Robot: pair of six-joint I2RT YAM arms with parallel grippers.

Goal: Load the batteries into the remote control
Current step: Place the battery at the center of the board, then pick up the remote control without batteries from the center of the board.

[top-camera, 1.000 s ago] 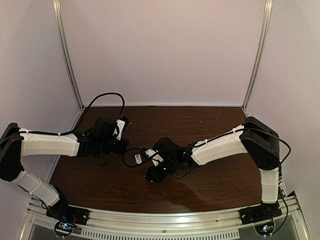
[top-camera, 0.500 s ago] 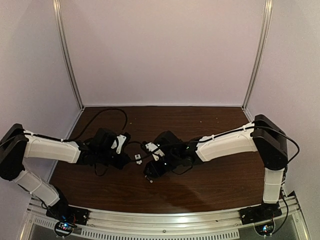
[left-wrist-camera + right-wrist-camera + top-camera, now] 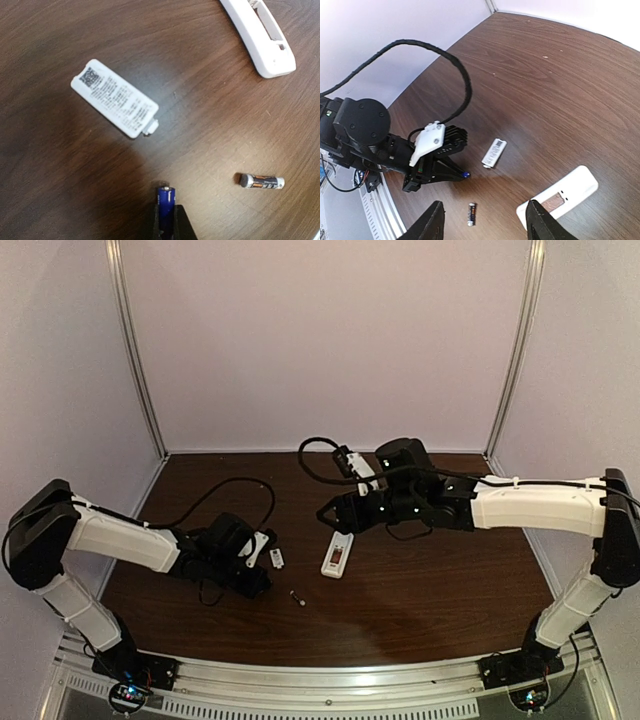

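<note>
my left gripper (image 3: 166,215) is clamped on a slim blue battery with a silver tip (image 3: 166,199). the white plastic remote control (image 3: 260,35) lies open side up, ahead to its right. i'd line the battery up lengthwise with the remote and seat it spring-end first. my right gripper (image 3: 485,212) hangs open, empty, near the remote.

battery cover (image 3: 276,559) left of remote control (image 3: 337,554) | loose battery (image 3: 297,597) nearer, between | on table (image 3: 430,590)

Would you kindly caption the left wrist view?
Left end effector gripping a blue cylindrical battery near a white labelled plastic cover, a loose dark battery and the white plastic remote.
</note>
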